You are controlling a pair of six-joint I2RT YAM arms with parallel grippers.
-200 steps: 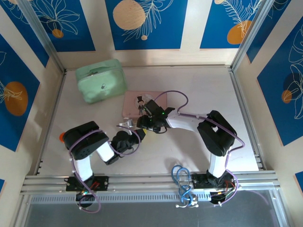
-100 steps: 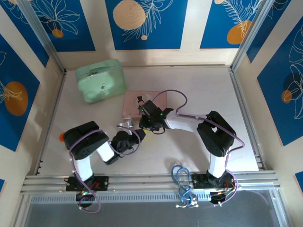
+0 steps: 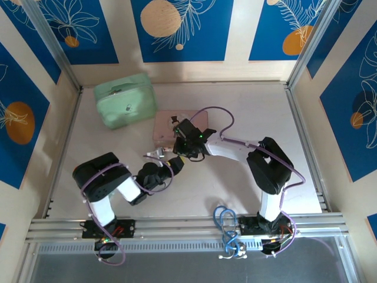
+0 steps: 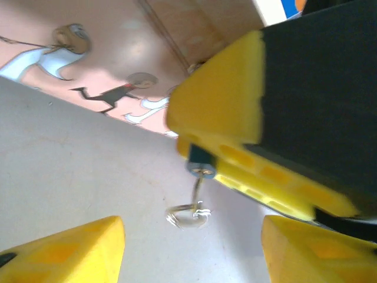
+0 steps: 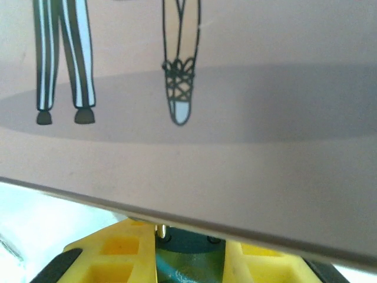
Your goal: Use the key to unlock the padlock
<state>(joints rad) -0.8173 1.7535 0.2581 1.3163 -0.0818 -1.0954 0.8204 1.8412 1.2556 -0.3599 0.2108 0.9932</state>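
The left gripper (image 4: pixel 191 259) holds its jaws wide apart, empty, low over the worktop (image 4: pixel 70 171). Just ahead, the key (image 4: pixel 189 213) hangs from the underside of the padlock (image 4: pixel 199 158), seemingly seated in the keyhole (its ring dangles free). The right gripper (image 5: pixel 188 250) has its jaws clamped on the padlock's blue body, beside the pink tin (image 4: pixel 106 53). Insertion looks done; turning the key and freeing the shackle seem left

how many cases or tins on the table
2: a mint green case at the far left, and a pink tin mid-table, partly covered by the right arm. The arms could hide something small.
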